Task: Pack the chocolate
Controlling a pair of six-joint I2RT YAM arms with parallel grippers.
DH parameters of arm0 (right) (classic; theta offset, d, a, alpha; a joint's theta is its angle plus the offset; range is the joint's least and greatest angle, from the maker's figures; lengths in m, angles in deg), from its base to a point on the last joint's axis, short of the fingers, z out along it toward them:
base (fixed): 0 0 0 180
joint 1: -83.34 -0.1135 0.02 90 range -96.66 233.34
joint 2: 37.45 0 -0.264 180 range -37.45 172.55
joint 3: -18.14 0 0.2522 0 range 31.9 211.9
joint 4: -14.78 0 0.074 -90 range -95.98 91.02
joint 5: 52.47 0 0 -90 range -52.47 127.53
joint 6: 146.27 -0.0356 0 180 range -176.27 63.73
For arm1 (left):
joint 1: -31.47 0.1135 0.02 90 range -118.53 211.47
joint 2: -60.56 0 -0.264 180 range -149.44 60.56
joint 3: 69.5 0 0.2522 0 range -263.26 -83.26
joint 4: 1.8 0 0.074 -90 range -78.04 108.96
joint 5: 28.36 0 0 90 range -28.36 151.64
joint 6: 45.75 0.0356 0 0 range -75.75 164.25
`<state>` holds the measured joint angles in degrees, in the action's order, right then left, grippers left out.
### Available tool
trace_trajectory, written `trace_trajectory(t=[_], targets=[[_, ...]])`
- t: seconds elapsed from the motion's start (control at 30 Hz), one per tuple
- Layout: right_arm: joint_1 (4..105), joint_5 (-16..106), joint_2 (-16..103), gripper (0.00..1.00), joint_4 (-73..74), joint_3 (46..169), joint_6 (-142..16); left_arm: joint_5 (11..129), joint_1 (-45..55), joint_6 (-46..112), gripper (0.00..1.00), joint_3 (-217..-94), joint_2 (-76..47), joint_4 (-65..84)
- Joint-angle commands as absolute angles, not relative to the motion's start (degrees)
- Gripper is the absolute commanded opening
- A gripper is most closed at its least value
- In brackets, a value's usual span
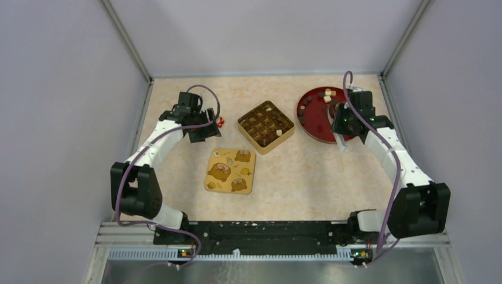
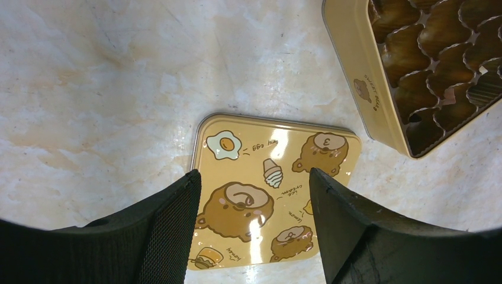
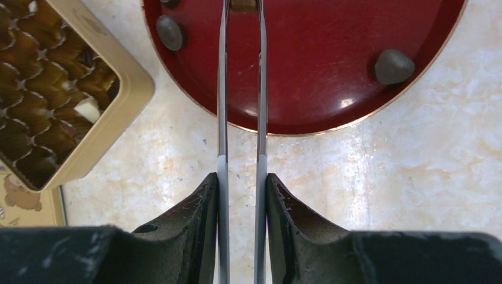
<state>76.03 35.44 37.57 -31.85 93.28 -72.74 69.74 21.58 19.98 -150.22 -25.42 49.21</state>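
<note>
A marbled peach-and-cream bench (image 1: 308, 177) is boxed in by plain grey walls (image 1: 266, 35) on the left, far and right sides. The left tool (image 2: 253, 177) hangs released over the yellow cartoon lid (image 2: 275, 177) near the bench's middle. The right tool (image 3: 241, 180) is clenched on tweezers (image 3: 222, 89) whose blades reach over the red plate (image 3: 331, 89) at the far right. Dark chocolate (image 3: 393, 65) lumps lie on the plate, and a cream piece sits in the gold tin (image 3: 127, 100) to its left.

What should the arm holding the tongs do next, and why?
Probably lift the right tool a little: its tongs reach over the red plate, and a brown chocolate seems pinched at their tips. The tin beside it has empty cups.
</note>
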Motion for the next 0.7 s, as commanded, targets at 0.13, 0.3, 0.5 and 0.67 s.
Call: trace_trajectory(t=[0.13,0.3,0.5,0.67], targets=[[73.66,41.28,33.06,0.12,-32.65,100.98,-71.2,70.58,21.8,19.59,0.72,-150.57,-24.45,47.73],[65.89,40.03,33.87,0.11,-34.02,104.88,-70.62,70.34,21.8,19.14,0.72,-151.43,-24.85,47.87],[54.45,38.63,38.52,0.11,-33.01,107.92,-70.97,69.51,21.8,19.36,0.73,-152.14,-24.46,48.43],[47.69,38.24,43.86,0.11,-32.54,109.56,-70.26,69.25,21.8,19.3,0.73,-152.16,-23.92,49.04]])
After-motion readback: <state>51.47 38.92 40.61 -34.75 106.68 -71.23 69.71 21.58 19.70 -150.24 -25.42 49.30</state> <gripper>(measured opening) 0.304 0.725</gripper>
